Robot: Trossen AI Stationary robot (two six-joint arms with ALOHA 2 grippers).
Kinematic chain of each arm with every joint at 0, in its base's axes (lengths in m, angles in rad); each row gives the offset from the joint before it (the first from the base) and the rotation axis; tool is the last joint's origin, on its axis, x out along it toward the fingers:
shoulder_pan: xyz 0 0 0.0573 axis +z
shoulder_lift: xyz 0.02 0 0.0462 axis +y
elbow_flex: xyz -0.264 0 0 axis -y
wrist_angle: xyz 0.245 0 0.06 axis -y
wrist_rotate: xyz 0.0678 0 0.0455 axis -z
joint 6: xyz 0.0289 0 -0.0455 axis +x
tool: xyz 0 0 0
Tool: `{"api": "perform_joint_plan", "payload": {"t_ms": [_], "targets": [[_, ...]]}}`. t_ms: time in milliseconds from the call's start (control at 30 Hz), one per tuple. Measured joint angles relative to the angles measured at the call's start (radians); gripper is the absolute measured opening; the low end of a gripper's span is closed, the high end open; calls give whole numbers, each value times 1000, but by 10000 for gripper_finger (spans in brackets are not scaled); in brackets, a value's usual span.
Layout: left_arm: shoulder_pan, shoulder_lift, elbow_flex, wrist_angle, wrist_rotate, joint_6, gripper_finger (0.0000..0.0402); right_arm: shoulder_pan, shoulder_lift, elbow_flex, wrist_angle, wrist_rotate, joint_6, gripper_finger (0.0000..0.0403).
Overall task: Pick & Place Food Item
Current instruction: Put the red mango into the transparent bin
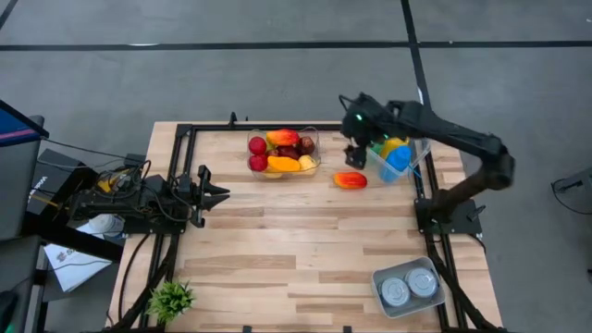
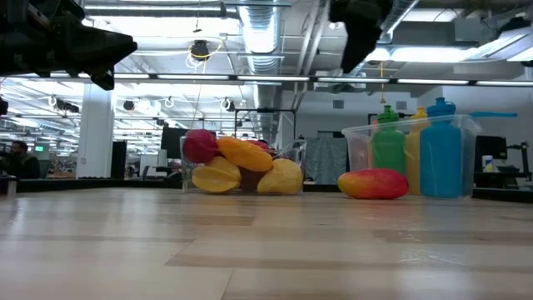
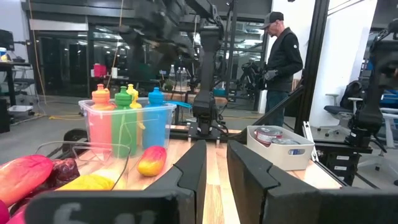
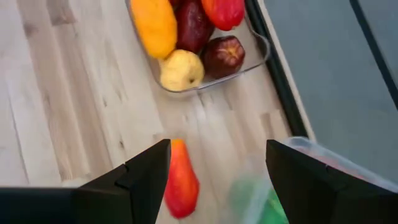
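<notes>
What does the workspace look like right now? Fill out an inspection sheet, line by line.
Surface: wooden table, mostly bare.
Job's things: mango lying on the table between the clear fruit bowl and the bottle bin.
Clutter: tub of cans, small plant.
Grippers: right gripper above the mango, jaws open, empty; left gripper waits at the left edge, jaws nearly closed, empty.
Cables: wires on the left arm's base.
Surroundings: person standing beyond the table.

Pale matt wood table, clear glossy plastic fruit tray.
</notes>
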Motion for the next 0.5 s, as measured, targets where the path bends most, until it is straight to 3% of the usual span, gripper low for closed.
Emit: {"api": "perform_joint_plan", "payload": {"t_ms": [233, 367, 500], "targets": [[0, 0, 0, 0, 0, 0, 53, 88, -129, -336, 150, 41, 7, 261], [0, 0, 0, 0, 0, 0, 53, 150, -104, -396, 153, 90, 6, 290], [0, 0, 0, 0, 0, 0, 53, 197, -25, -407, 155, 122, -17, 343]]}}
